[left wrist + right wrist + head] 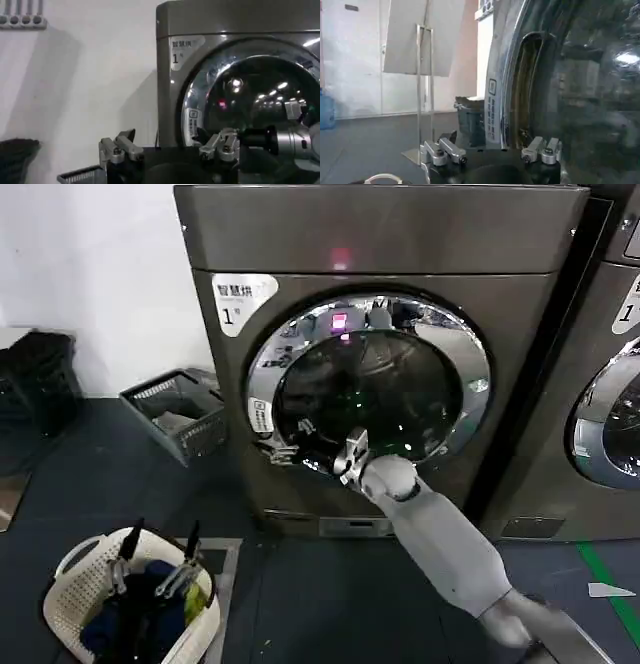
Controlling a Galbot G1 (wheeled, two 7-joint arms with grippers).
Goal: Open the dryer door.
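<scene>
Dryer door [370,384]: a large round porthole with a wide chrome ring and dark glass, set in the front of the grey dryer [380,244] and nearly as wide as the machine. In the head view it sat flush in the front panel.

Right gripper [348,458]: reached up and forward from the robot's lower right, with its tip at the lower-left rim of the door, near the door's left edge. The fingers looked against the chrome ring there; actual contact could not be told.

Right gripper's fingers: in the right wrist view the two fingers [442,151] stood spread apart, with nothing between them. The door's [555,80] chrome edge and a recessed slot in its rim lay just beyond the gripper [492,152].

Left gripper [155,569]: hung low at the robot's left, over a white laundry basket [70,569] on the dark floor, well apart from the door.

Left gripper's fingers: in the left wrist view they [117,150] stood apart and held nothing; the door [260,95] showed farther off behind the gripper [170,150].

Surroundings: a grey crate [175,414] lay on the floor left of the dryer. A neighbouring machine [610,384] with its own chrome-ringed door stood to the right.
</scene>
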